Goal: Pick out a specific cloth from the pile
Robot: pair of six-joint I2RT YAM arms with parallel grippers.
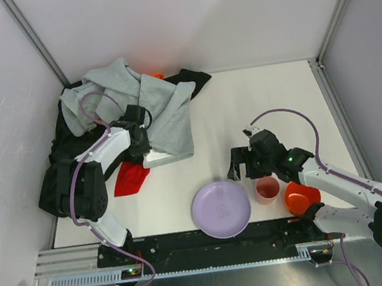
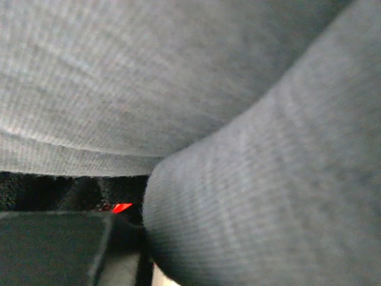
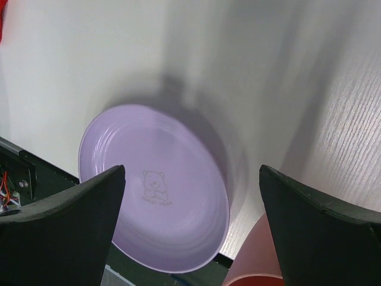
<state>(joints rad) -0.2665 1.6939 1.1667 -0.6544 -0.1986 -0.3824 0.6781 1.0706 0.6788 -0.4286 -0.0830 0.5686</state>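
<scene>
The pile sits in the far left corner of the desk. A light gray sweatshirt is draped over a black garment, and a scrap of an orange garment peeks out at the back. The cloth, small and bright red, lies at the near edge of the pile, just beside the sweatshirt's hem and partly on the bare desk. The left pincer is pressed down into that hem right above the cloth. Its wrist view is filled with gray knit and shows only a sliver of red low down, so I cannot tell whether it is released or clenched. The right pincer hangs well apart from the pile on the right side, released, with its fingers spread wide and nothing between them. Below it a purple plate rests at the near edge of the desk, with a pink cup just beside it and an orange bowl next to the cup.
</scene>
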